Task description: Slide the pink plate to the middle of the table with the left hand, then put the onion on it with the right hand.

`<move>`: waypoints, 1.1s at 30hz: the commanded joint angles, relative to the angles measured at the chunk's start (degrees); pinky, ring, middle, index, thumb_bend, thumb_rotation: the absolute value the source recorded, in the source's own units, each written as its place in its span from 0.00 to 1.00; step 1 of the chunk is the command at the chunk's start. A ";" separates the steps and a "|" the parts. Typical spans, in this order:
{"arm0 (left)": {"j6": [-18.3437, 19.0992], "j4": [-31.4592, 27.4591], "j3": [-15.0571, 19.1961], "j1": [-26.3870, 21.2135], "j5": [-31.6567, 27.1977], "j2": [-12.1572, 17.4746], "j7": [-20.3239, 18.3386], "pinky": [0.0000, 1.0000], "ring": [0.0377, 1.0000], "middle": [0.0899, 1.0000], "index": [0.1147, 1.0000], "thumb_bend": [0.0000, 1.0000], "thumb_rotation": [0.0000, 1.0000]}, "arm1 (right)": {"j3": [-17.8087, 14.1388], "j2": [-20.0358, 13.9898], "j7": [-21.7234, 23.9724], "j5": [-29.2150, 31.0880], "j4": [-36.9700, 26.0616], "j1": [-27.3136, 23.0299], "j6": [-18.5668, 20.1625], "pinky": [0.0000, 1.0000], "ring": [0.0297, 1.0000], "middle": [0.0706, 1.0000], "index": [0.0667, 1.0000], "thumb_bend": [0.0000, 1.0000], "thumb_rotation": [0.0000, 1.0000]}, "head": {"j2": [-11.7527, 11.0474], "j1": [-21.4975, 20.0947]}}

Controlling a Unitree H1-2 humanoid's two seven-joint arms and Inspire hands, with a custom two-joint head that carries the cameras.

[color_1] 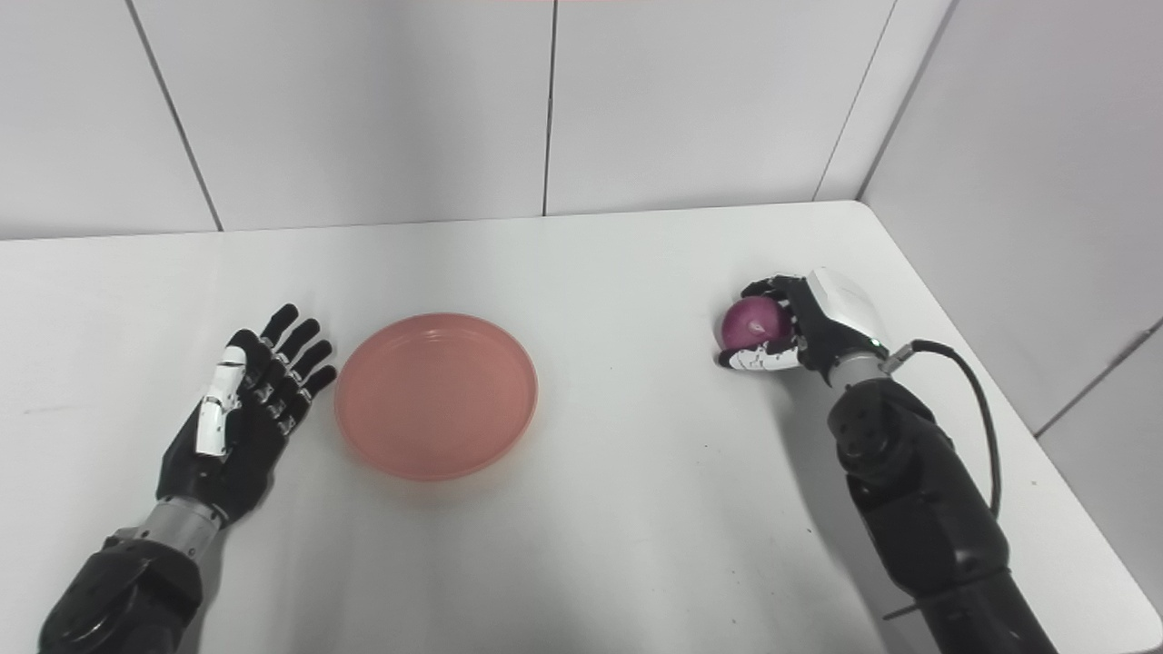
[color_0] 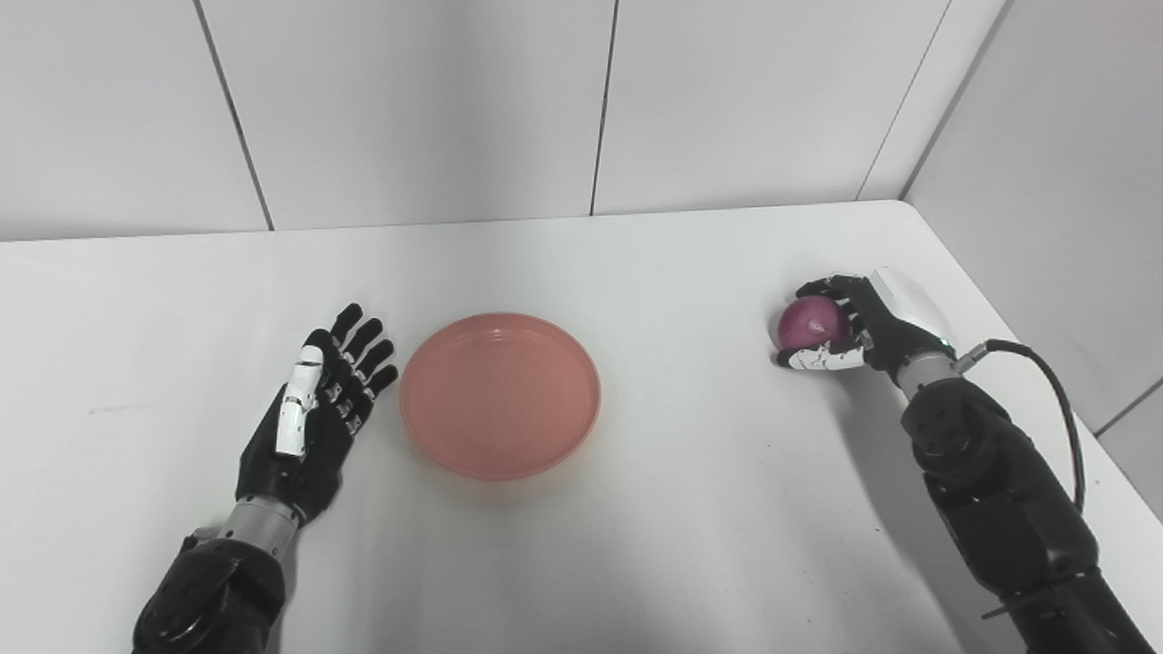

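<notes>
One plate [color_0: 500,396], round, shallow and matte pink with a low raised rim, sits flat near the middle of the smooth white surface [color_0: 636,509]. One onion [color_0: 810,322], a glossy purple ball, is at the right side of the surface, wrapped by the right robot hand [color_0: 845,331], whose black fingers curl over its top and whose black-tipped white thumb runs under it. The left robot hand [color_0: 318,409] lies flat just left of the plate, black with a white thumb segment, fingers spread straight and holding nothing, their tips near the rim but not touching it.
</notes>
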 commanded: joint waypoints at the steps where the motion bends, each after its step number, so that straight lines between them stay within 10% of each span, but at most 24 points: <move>1: 1.38 -0.57 -0.20 0.52 -0.01 0.46 0.15 0.95 0.97 0.97 0.96 0.51 1.00 | -0.61 -1.54 1.68 -0.71 -0.04 0.34 2.48 0.56 0.63 0.68 0.70 0.97 0.24 | -0.08 -0.01; 17: 1.95 -1.34 -0.12 0.67 -0.05 0.39 0.32 0.95 0.97 0.98 0.96 0.50 1.00 | -0.34 -2.01 0.52 -2.58 -0.08 1.40 1.35 0.51 0.57 0.61 0.62 0.88 0.22 | 0.10 -0.26; 25: 1.45 -0.69 0.00 0.63 -0.11 0.50 0.02 0.96 0.97 0.98 0.96 0.50 1.00 | -0.57 -2.16 -0.53 -2.24 0.46 1.81 0.49 0.35 0.42 0.47 0.46 0.54 0.13 | 0.04 -0.27; 33: 1.70 -0.87 0.00 0.60 -0.08 0.69 0.02 0.96 0.97 0.97 0.96 0.51 1.00 | -0.41 -2.09 -1.33 -1.95 0.05 2.04 0.31 0.33 0.41 0.46 0.45 0.51 0.13 | 0.00 -0.45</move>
